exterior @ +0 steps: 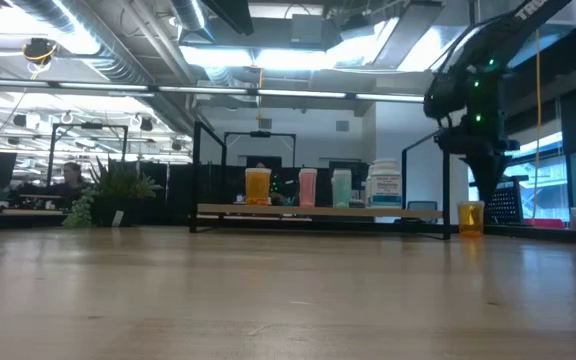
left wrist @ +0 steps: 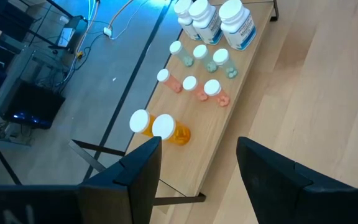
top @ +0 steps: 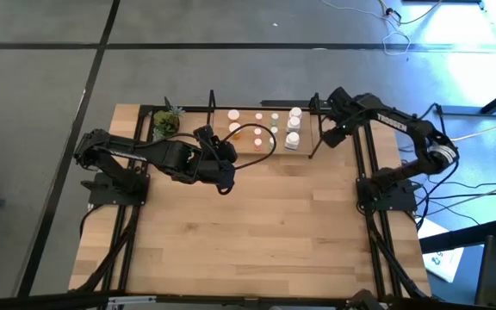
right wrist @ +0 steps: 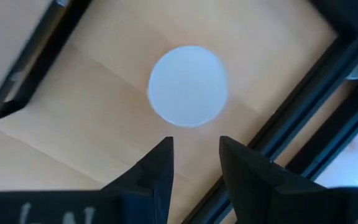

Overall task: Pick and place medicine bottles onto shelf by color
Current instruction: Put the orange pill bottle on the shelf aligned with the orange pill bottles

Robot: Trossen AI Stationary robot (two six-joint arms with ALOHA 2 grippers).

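Two hands poised: right hand (right wrist: 194,162), fingers partly open and empty, above an orange bottle (exterior: 470,218) on the worktop (top: 257,232) beside the shelf (top: 317,138); left hand (left wrist: 197,171) apart, seemingly empty, before shelved bottles (left wrist: 194,84).

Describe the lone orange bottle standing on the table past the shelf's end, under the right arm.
The orange bottle is small, with a see-through amber body and a round white cap, seen from above as a plain disc. It stands upright on the tabletop, outside the shelf, beside its black end frame. The right gripper hangs above it, fingers apart, not touching it.
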